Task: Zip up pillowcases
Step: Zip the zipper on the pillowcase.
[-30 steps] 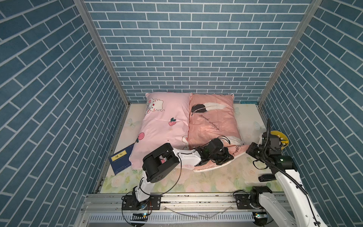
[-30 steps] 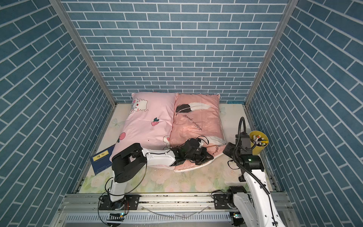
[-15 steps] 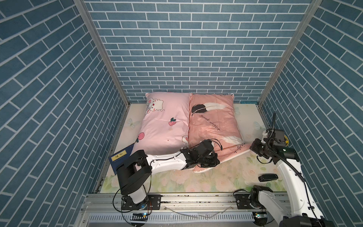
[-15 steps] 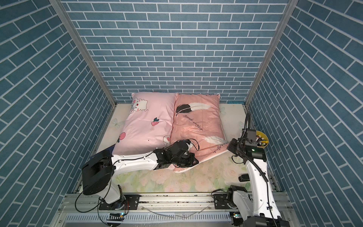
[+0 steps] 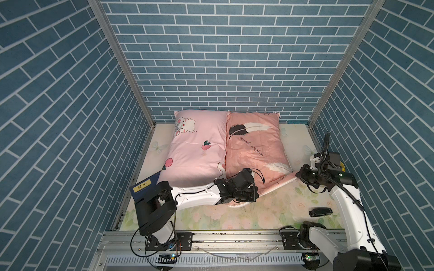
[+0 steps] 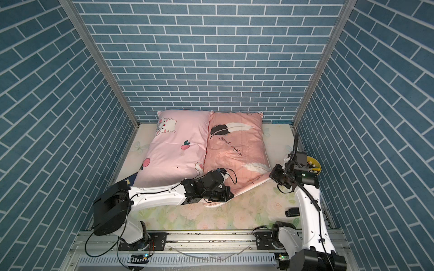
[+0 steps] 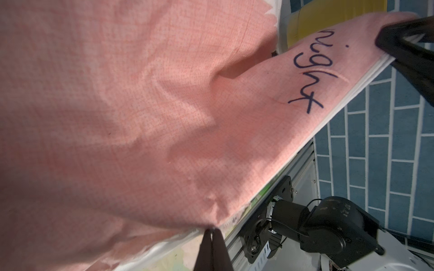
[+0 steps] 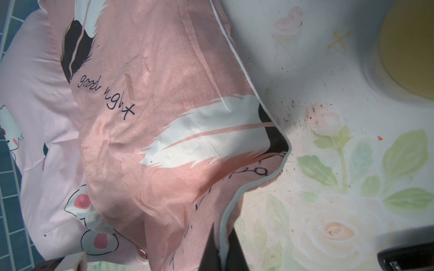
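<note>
Hem of salmon pillowcase (image 5: pixel 253 145) stretches between both claws: left claw (image 7: pixel 212 232) pinched tight partway along it, right claw (image 8: pixel 222 239) clamped on one corner. Bunny pillowcase (image 5: pixel 195 150) lies beside left claw, touching the salmon one.

The salmon pillowcase (image 5: pixel 254 150) (feather print) lies beside the pink pillowcase (image 5: pixel 195 152); the left hand (image 5: pixel 251 196) and the right hand (image 5: pixel 298 176) hold its near edge.

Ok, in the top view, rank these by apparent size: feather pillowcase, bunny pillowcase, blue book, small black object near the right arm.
1. feather pillowcase and bunny pillowcase: they look about equal, so not ranked.
2. blue book, partly hidden.
3. small black object.
</note>
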